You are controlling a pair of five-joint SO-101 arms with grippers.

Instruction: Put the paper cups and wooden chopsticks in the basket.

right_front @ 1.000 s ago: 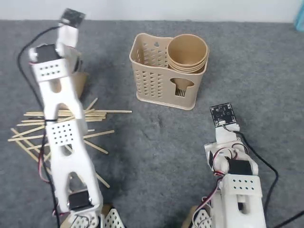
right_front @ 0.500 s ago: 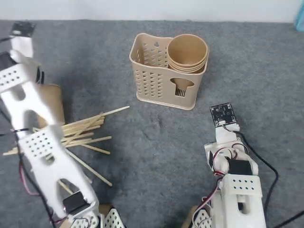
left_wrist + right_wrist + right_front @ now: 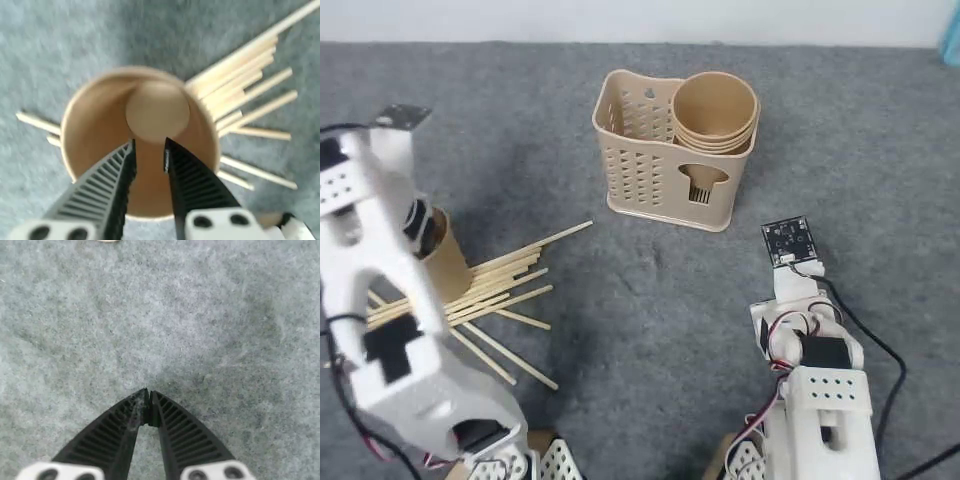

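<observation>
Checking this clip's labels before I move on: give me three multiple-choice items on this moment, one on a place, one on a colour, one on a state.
1. Where is the stack of paper cups?
A. among the chopsticks
B. in the basket
C. under the basket

2. What colour is the basket?
A. beige
B. blue
C. black

3. How is the right gripper?
A. wide open
B. shut on a chopstick
C. shut, holding nothing

Key:
1 B: the stack stands inside one end of the basket.
2 A: its perforated walls are beige.
3 C: its tips meet over the bare grey mat.
</observation>
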